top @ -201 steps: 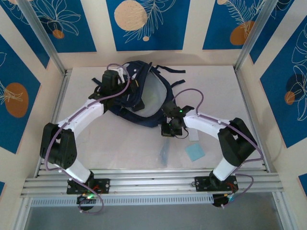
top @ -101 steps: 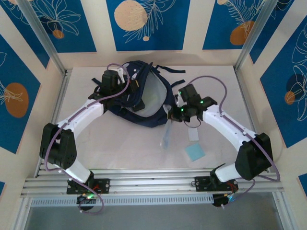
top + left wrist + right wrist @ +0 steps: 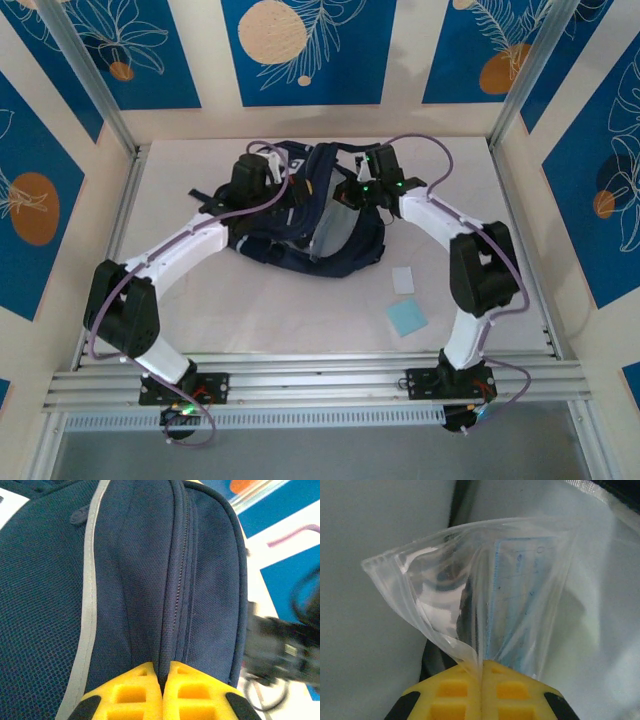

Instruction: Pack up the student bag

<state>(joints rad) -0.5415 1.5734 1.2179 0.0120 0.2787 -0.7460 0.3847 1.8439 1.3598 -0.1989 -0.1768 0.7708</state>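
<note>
I'm looking down on the pale desk, and the student bag is lying across its far middle, navy fabric slumped between both arms. On my left wrist feed the student bag is sitting right up against the lens, with its grey stripe running down one side. The left tool is reaching in from the bag's left side, and its yellow fingers are pressing together, pinching a fold of the navy fabric right along the zipper seam. The right tool is hanging over the far right part of the bag, fingers clamping the edge of a clear plastic pouch. Inside that pouch a blue transparent ruler is showing through. Out on the bare desk, near the right arm, a light blue square sheet is lying flat, and a smaller white card is sitting just beyond it, both apart from the bag.
</note>
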